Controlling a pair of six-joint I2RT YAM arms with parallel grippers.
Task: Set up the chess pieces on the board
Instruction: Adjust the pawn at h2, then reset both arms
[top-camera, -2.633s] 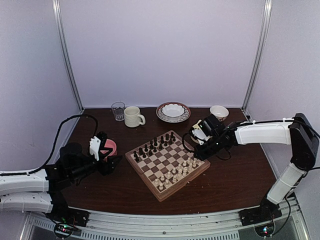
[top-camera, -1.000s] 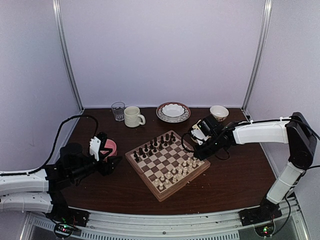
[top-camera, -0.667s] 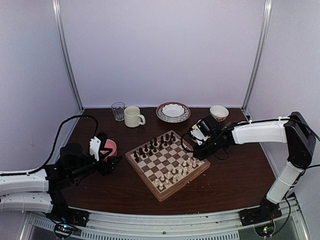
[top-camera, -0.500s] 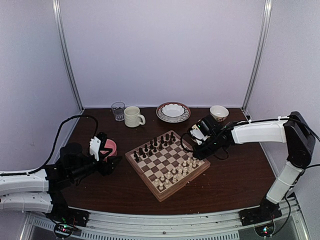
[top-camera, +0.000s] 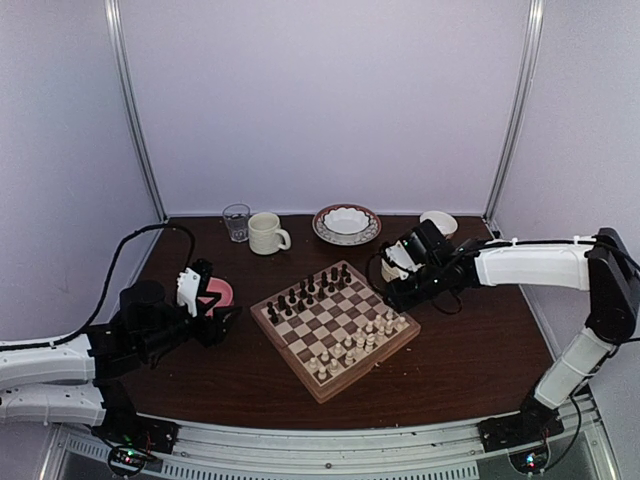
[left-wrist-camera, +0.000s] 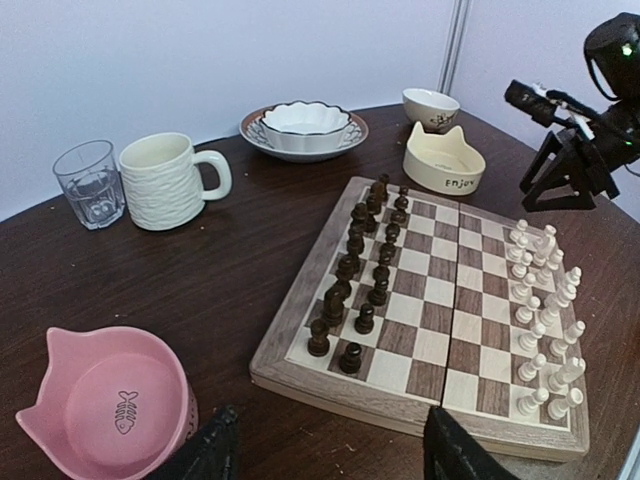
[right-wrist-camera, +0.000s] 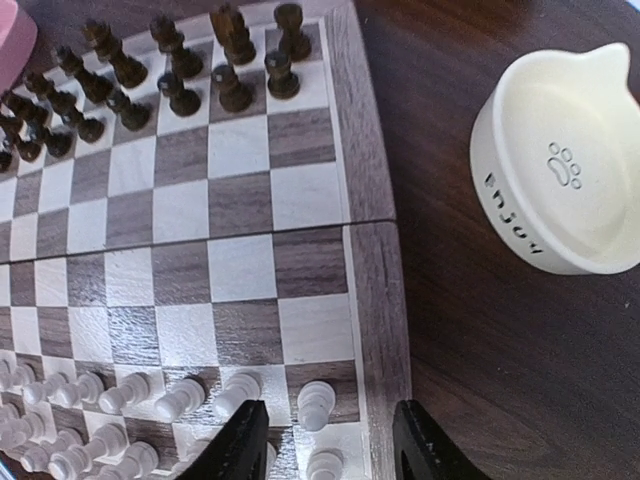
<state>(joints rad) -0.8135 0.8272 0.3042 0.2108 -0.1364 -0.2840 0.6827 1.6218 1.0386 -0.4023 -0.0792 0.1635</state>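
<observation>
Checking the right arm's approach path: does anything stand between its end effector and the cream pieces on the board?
Nothing visible. The open right end effector hangs directly over the chess pieces at the board's corner; the cream bowl sits off the board, aside.

The right arm has drawn back a little, and its elbow now stands further to the right. The right gripper (top-camera: 393, 292) is slightly higher above the right corner of the board (top-camera: 330, 318), and its wrist now covers a part of the small bowl (top-camera: 440, 219) behind it. The left gripper (top-camera: 222, 325) has kept its height.
</observation>
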